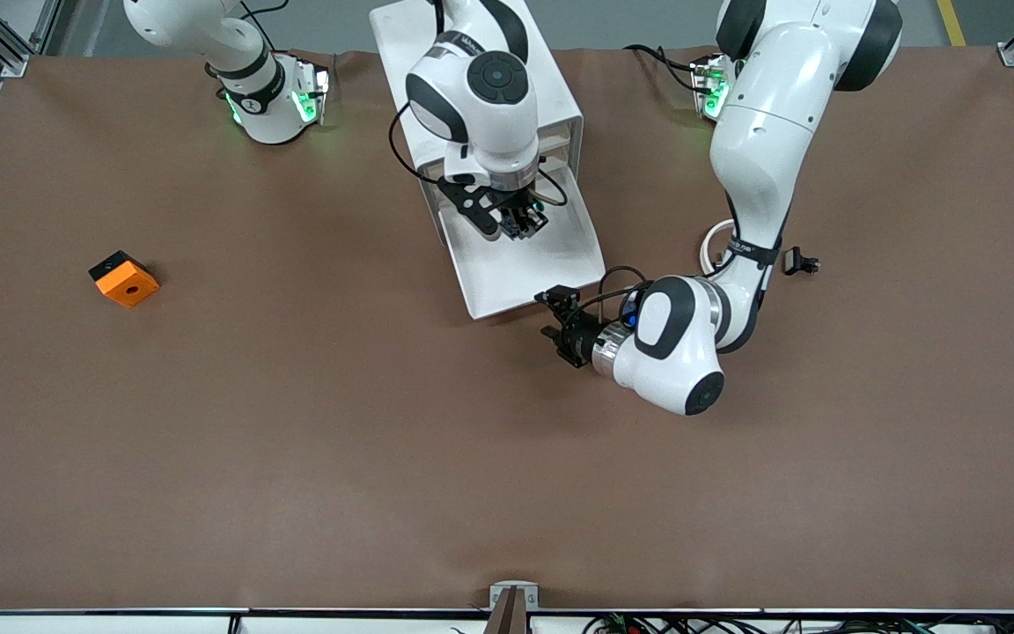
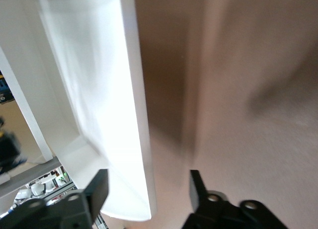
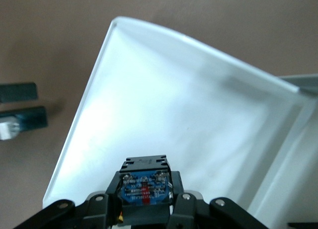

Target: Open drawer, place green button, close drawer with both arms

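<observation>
The white cabinet (image 1: pixel 551 97) stands by the robots' bases. Its lowest drawer (image 1: pixel 560 255) is pulled out, its white tray bare. My right gripper (image 1: pixel 520 224) hangs over the tray, shut on the button (image 3: pixel 145 189), a black body with a blue label; its green cap is hidden. The tray fills the right wrist view (image 3: pixel 198 105). My left gripper (image 1: pixel 549 315) is open and empty, low over the table at the drawer's front corner toward the left arm's end. In the left wrist view its fingers (image 2: pixel 97 189) stand either side of the drawer's front wall (image 2: pixel 136 100), not touching it.
An orange cube with a hole (image 1: pixel 124 278) lies toward the right arm's end of the table. A small black clip piece (image 1: pixel 800 261) and a white ring (image 1: pixel 716 246) lie by the left arm. The left gripper's fingers (image 3: pixel 22 105) show in the right wrist view.
</observation>
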Available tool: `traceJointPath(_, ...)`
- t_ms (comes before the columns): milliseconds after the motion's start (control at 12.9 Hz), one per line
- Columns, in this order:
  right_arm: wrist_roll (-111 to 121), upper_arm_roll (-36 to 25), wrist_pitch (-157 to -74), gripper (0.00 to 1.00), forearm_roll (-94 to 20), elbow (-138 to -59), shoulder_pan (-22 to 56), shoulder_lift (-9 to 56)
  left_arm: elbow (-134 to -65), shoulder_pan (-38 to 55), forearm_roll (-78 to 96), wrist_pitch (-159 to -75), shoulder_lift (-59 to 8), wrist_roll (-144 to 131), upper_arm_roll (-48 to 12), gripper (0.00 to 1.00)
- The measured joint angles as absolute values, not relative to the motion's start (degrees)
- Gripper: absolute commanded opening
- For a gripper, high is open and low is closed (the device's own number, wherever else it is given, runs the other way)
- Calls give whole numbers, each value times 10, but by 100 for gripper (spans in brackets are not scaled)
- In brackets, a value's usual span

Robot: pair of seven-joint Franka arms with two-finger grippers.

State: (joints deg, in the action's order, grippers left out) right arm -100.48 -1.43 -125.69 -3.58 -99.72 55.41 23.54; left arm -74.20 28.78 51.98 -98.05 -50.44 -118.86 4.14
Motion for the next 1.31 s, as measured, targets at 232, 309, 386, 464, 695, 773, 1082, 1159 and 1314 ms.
traceJointPath(232,-1012,-15,-1287,0,-36,-994,564,275,-720,284,492,-980,-497,-1140,45,100)
traceJointPath(309,-1013,-15,-1291,0,-36,-991,564,285,-713,279,490,-980,-495,-1114,46,100)
traceJointPath(386,-1014,-16,-1292,0,-36,-986,564,292,-706,270,488,-980,-494,-1088,47,100)
traceJointPath(464,-1014,-16,-1292,80,-36,-981,564,298,-702,258,486,-980,-494,-1062,48,100)
traceJointPath(695,-1014,-19,-1292,100,-35,-966,564,305,-701,230,461,-979,-494,-1000,52,100)
traceJointPath(773,-1014,-21,-1292,100,-35,-962,564,306,-699,229,430,-979,-492,-988,55,100)
traceJointPath(1082,-1003,-31,-1285,100,-33,-936,555,306,-695,239,261,-980,-480,-909,55,100)
traceJointPath(1159,-989,-32,-1274,100,-33,-928,547,306,-694,239,249,-980,-477,-873,55,100)
traceJointPath(1314,-940,-33,-1236,100,-33,-905,526,306,-694,237,237,-980,-468,-795,58,100)
